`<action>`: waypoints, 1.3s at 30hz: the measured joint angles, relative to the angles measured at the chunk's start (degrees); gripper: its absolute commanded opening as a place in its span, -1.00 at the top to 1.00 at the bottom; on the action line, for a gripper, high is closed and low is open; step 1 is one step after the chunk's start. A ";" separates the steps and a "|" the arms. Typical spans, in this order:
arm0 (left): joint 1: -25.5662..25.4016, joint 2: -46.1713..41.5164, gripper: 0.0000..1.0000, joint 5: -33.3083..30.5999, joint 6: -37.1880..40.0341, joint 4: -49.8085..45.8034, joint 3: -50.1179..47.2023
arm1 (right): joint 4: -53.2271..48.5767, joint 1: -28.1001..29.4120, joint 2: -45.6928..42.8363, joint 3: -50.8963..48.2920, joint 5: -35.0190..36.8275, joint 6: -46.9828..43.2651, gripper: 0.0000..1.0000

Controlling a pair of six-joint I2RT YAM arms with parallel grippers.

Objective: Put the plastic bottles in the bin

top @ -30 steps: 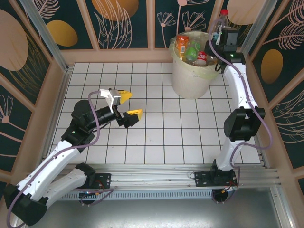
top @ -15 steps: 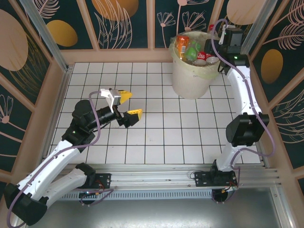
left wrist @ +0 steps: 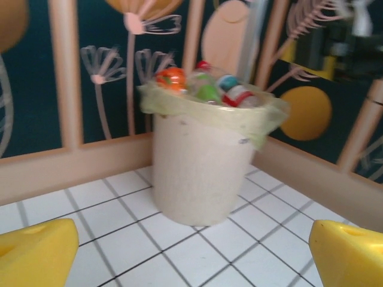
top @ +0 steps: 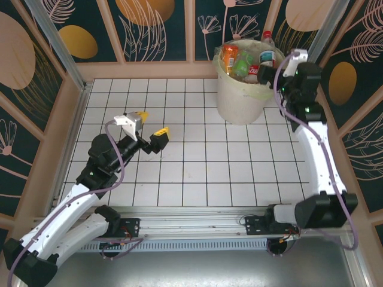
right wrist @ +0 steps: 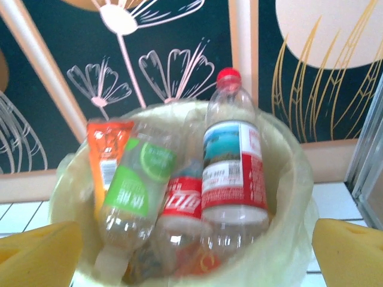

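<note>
Right wrist view: red-capped bottle (right wrist: 233, 173) now standing in bin (right wrist: 292, 185) among other bottles (right wrist: 134, 185). A second ago it hung over rim in right gripper (right wrist: 194, 246). Those jaws now wide apart, empty, backed off beside bin. Bin at far right corner of worktop (top: 197, 167). Left gripper (top: 151, 124) spread wide, empty, toward left edge. All visible bottles binned, so task likely done.

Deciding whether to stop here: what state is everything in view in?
Bin: upright, bag folded over rim, heaped full.
Bottles: inside bin, red-capped one standing tallest.
Left gripper: open, empty.
Right gripper: open, empty, facing the bin.
</note>
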 measured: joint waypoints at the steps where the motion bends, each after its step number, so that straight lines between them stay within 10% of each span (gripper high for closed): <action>1: 0.00 -0.48 -0.97 -2.14 0.00 0.33 -0.96 | 1.55 -0.02 -2.36 -3.26 -0.13 0.15 -0.98; 18: 0.00 -3.06 -0.97 -26.51 -0.11 3.19 -10.27 | 21.66 -0.02 -28.98 -44.33 -0.70 1.44 -0.98; 39: 6.60 1.57 -0.97 -42.38 1.40 13.51 -23.52 | 45.97 0.35 -24.00 -66.77 4.94 1.22 -0.98</action>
